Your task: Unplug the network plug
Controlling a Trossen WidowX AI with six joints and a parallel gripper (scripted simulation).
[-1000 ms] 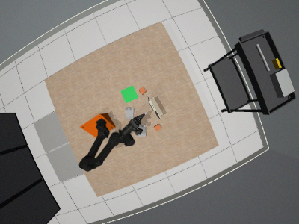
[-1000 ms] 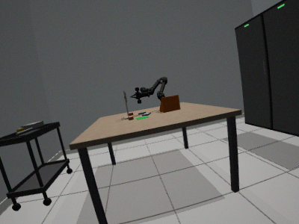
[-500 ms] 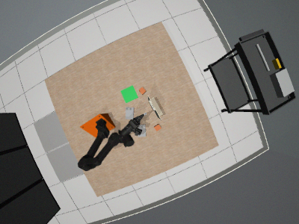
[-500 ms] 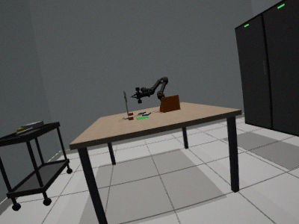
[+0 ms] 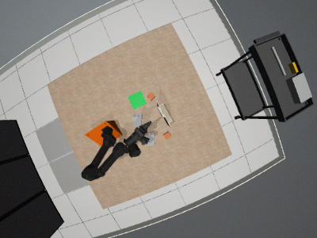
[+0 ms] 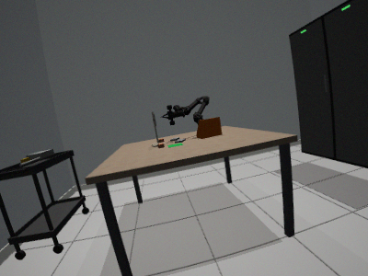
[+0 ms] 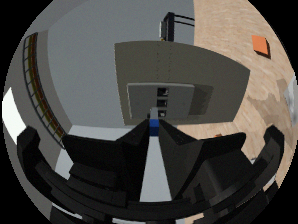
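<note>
The upright panel (image 5: 166,113) (image 6: 155,126) (image 7: 220,75) stands on the table; the wrist view shows dark socket openings (image 7: 162,92) in its raised plate. My gripper (image 5: 150,122) (image 6: 163,117) (image 7: 153,123) is shut on the network plug (image 7: 154,129) by its blue rear part. The plug's pale front points at the panel and partly overlaps the lowest opening in the wrist view. The plug looks out of the socket, with a gap between fingertips and panel in the top and exterior views. The tab is too small to tell. The green marked square (image 5: 137,100) (image 6: 175,145) lies flat on the table.
Small orange blocks (image 5: 150,96) (image 5: 167,135) (image 7: 260,44) lie on either side of the panel. Flat grey pieces (image 5: 137,120) (image 5: 150,139) lie near the forearm, one partly under it. An orange wedge-shaped block (image 5: 95,134) (image 6: 209,127) stands by the arm.
</note>
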